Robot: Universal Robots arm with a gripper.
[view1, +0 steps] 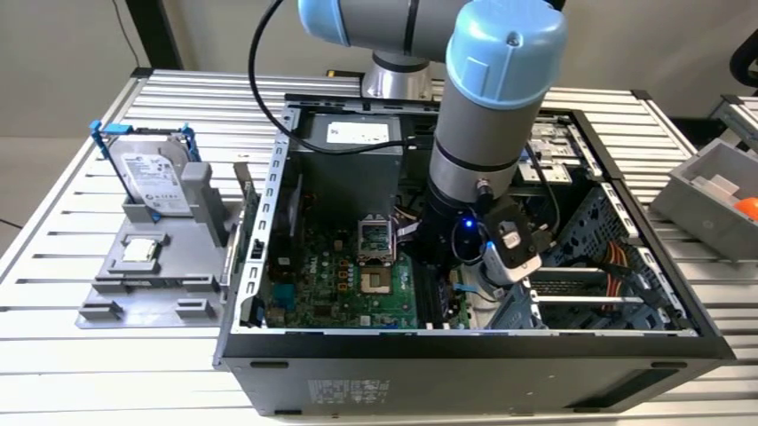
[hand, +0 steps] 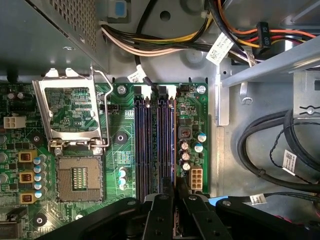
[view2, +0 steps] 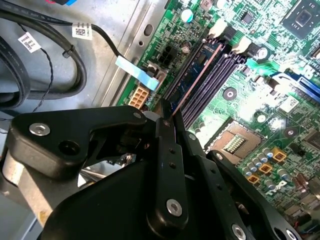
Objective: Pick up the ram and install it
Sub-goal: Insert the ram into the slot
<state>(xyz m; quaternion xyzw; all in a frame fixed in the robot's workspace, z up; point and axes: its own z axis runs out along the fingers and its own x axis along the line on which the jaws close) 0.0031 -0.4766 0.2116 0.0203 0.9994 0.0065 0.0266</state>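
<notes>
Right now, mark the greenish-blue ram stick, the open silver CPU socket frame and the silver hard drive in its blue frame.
greenish-blue ram stick [view2: 196, 80], second wrist view, its upper edge above the slots.
open silver CPU socket frame [hand: 70, 111], first wrist view, the raised lid.
silver hard drive [view1: 156, 176], exterior view, its labelled face.

Even, bright light; slight glare on green board; foreground softly blurred.

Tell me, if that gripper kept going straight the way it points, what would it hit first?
Probably the black memory slots on the green motherboard. The gripper points down into the open computer case, and the ram clamped between its fingers already lies along one slot; whether it touches is unclear.
</notes>
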